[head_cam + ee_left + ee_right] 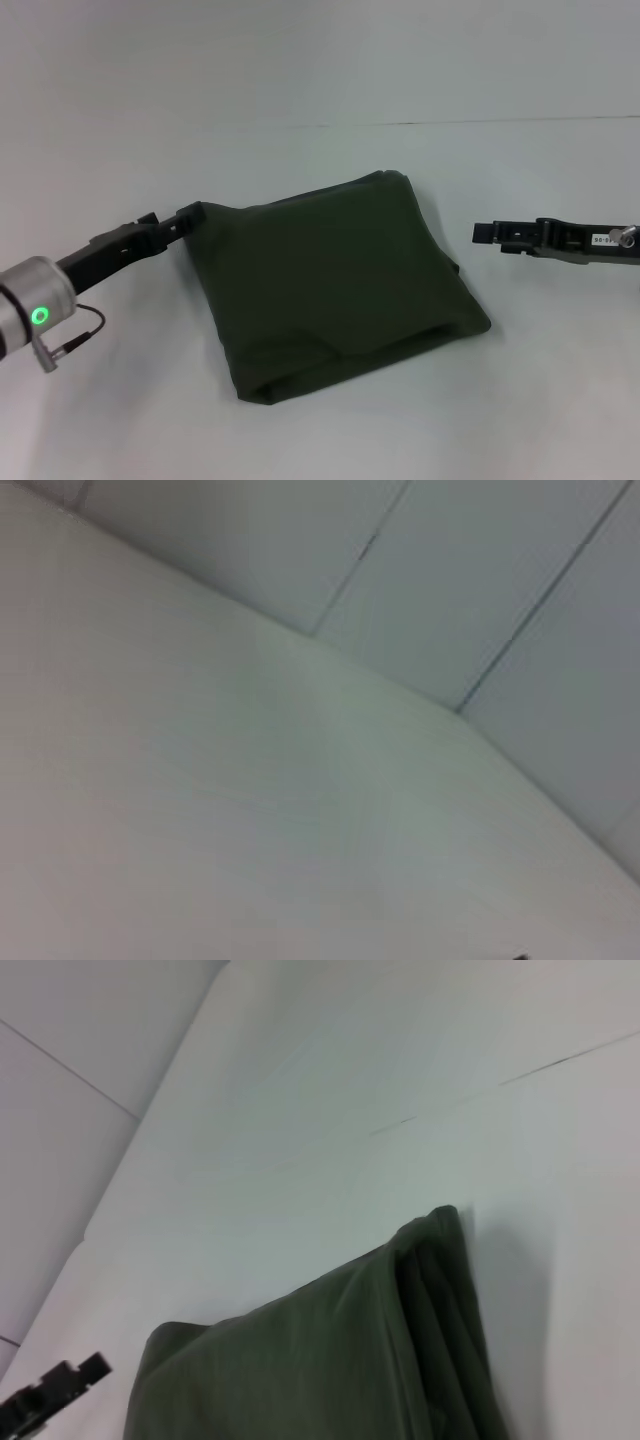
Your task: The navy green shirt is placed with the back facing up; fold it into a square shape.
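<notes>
one folded shirt, two grippers at its sides

on the left, the left gripper [188,220] reaches in low over the white table [320,430], its black tip touching the far-left corner of the navy green shirt [335,280]. whether its fingers are pinching the cloth or merely resting against it cannot be told from the head view, and the left wrist view shows only bare table and the wall panels behind it.

in the middle lies the one shirt, folded into a compact, roughly square bundle set at a slant on the table. several layers are stacked, their edges showing along the near and right sides; the right wrist view shows the same stacked folds [400,1360] at one corner.

on the right, the right gripper [483,233] hangs level with the table, its tip pointing toward the shirt but apart from it, with bare table between. it grips nothing; how far its fingers are spread cannot be told.

count: one shirt, two grippers, one table.
</notes>
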{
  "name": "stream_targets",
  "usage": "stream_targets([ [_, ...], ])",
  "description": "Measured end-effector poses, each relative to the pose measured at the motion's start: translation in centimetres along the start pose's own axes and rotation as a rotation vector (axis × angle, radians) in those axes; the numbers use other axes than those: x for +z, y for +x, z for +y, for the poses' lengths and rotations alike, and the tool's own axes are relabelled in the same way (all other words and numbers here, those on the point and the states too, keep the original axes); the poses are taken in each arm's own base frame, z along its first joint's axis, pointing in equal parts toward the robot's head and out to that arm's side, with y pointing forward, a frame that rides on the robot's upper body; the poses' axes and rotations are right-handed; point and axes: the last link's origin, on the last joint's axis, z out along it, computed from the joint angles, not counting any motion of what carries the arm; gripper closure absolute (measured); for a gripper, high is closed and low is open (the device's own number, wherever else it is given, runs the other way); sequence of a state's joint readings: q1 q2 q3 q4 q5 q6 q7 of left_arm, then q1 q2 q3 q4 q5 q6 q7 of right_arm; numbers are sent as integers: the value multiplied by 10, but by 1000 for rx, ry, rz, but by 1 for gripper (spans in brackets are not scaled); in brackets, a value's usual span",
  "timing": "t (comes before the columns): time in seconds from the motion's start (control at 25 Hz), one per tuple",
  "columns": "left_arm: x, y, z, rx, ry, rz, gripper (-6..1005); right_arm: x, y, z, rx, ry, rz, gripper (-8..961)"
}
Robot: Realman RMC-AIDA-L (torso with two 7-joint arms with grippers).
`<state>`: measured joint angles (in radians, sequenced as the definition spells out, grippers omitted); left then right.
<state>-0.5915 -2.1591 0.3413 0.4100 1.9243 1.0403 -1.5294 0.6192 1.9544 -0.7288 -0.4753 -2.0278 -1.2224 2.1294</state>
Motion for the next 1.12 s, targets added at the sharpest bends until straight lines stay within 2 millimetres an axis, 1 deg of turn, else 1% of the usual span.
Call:
stream_targets([
  [0.12,9,-1,1,-13,18,-25,62,-1,0,-1,3,2,-2,246],
  [0.24,14,-1,3,-22,22,-37,62,-1,0,-1,2,1,-3,234],
  [0.48,22,0,5,-18,45,-65,62,1,-2,2,1,-8,-3,127],
  [0.72,25,2,6,-26,48,-68,63,3,-4,4,-1,-6,-7,136],
  [1.04,31,-1,14,-15,27,-90,70,4,-4,4,5,-7,-9,137],
  [1.12,31,-2,14,-9,25,-96,146,5,-4,4,6,-7,-9,137],
])
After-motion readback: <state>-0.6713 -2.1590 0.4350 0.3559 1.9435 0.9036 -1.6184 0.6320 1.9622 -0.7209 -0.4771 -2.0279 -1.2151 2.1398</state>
